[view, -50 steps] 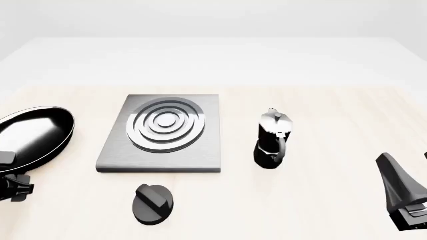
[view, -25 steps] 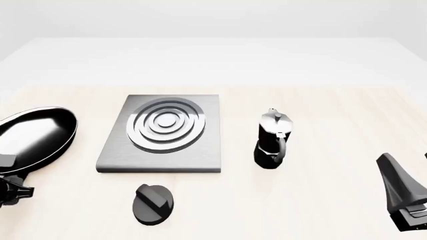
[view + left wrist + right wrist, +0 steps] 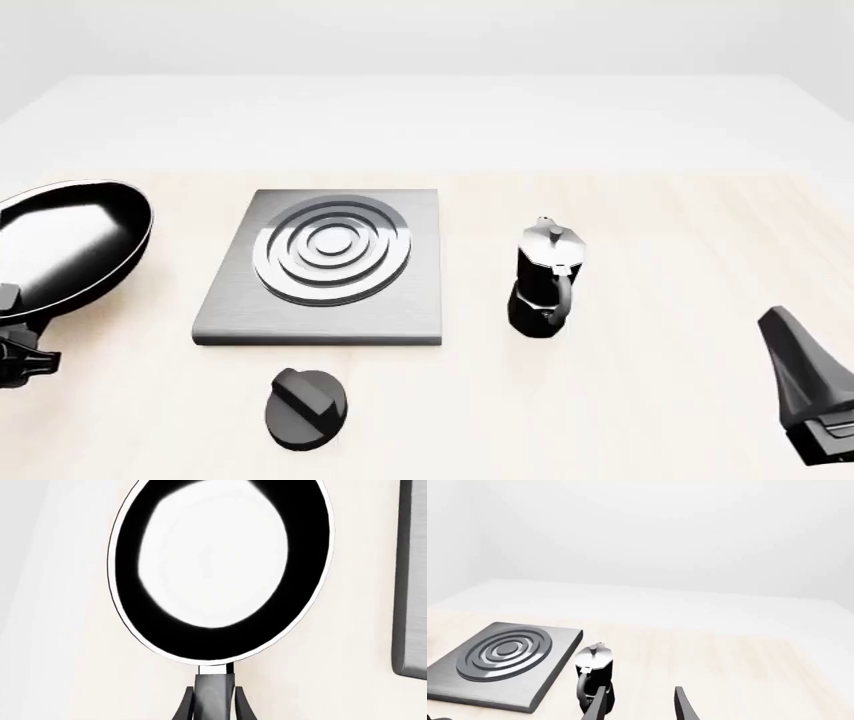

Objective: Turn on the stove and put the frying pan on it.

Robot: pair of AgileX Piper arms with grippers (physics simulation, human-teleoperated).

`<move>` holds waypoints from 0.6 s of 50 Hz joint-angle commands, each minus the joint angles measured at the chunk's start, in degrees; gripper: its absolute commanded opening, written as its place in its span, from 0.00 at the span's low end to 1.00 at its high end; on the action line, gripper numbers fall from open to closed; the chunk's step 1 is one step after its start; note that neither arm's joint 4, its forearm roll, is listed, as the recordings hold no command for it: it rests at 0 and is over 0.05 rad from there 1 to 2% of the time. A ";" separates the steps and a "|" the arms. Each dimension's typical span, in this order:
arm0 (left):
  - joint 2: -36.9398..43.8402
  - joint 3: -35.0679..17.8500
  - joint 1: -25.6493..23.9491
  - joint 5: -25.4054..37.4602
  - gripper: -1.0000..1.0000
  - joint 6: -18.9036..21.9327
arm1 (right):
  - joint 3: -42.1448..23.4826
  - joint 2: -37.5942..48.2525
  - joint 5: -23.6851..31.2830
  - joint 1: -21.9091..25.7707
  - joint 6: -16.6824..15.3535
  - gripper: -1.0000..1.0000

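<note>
Black and ridged, the stove's knob (image 3: 307,407) lies nearest on the pale wooden surface (image 3: 641,400), at about six o'clock from the slab and untouched by either arm. At the near right edge the right pincer (image 3: 639,702) hangs idle with its fingers apart on nothing, pointing toward the moka pot (image 3: 545,279). At the near left edge the left pincer (image 3: 212,705) is clamped on the frying pan's handle (image 3: 215,690), its two fingers pressed against either side of the stem just behind the bowl.

The frying pan (image 3: 67,250) sits at about nine o'clock from the stove (image 3: 327,268), apart from its edge. From the front view it appears tilted and possibly raised off the surface, though that cannot be settled from these pictures. The stove's concentric rings are bare. The moka pot stands upright at roughly three o'clock from the slab.

The likely step in hand is carrying the pan across to the rings. The grip is on the handle close to the bowl, but the heavy bowl could sag or twist in the fingers. A low carry could catch the pan's rim on the slab's raised edge and shove the stove. The pan may also settle off-centre on the rings. The knob remains to be turned, and it seems best reached by the free right arm.
</note>
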 commanded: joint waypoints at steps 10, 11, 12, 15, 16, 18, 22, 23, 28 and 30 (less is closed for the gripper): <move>-13.19 -2.71 -5.60 10.48 0.00 -1.42 | -1.58 -0.37 1.25 0.34 -0.14 1.00; -13.78 -2.71 -6.35 11.13 0.00 -1.69 | -1.68 -0.42 1.34 0.34 -0.08 1.00; -14.03 -2.88 -6.72 11.55 0.00 -1.71 | -1.73 -0.49 1.40 0.36 -0.06 1.00; -14.68 -3.43 -8.64 12.48 0.00 -1.84 | -2.02 -0.72 1.79 0.32 -0.06 1.00; -14.67 -3.44 -8.64 12.48 0.00 -1.84 | -2.02 -0.74 1.81 0.32 -0.06 1.00; -15.37 -3.63 -9.76 13.21 0.00 -1.65 | -2.00 -0.78 1.86 0.23 0.02 1.00; -16.27 -5.06 -12.32 15.10 0.00 -2.04 | -2.06 -1.04 2.15 0.02 0.09 1.00; -16.17 -5.55 -12.48 15.26 0.00 -2.06 | -2.04 -1.08 2.15 0.02 0.14 1.00; -17.28 -6.66 -16.00 17.03 0.00 -1.98 | -2.35 -1.34 2.54 -0.10 0.44 1.00; -17.54 -7.21 -17.52 17.76 0.00 -2.16 | -2.29 -1.42 2.53 -0.16 0.60 1.00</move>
